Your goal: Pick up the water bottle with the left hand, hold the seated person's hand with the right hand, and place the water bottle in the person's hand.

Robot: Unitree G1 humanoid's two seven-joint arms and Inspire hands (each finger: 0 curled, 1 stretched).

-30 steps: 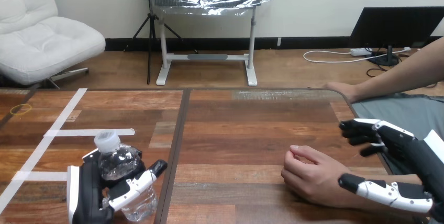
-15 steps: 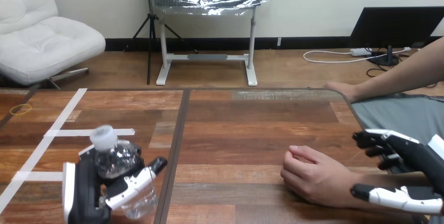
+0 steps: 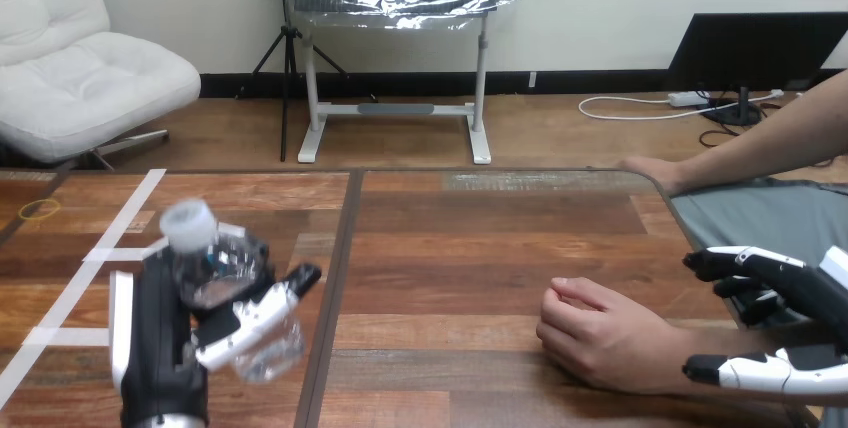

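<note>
Left hand (image 3: 155,348) is curled round the water bottle (image 3: 225,283), which appears just clear of the surface (image 3: 480,238); its long axis leans, cap up and beyond the fingers, base low by the thumb; right hand (image 3: 790,293) hangs open just beside the person's hand (image 3: 600,338), thumb and fingers apart, clasping nothing; the pick-up looks in progress; next the left hand should lift the bottle higher.

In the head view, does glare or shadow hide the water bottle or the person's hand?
No. Head view: the clear water bottle, gripped by the left robot hand, carries bright highlights; the person's hand is evenly lit, soft shadow beneath it.
</note>
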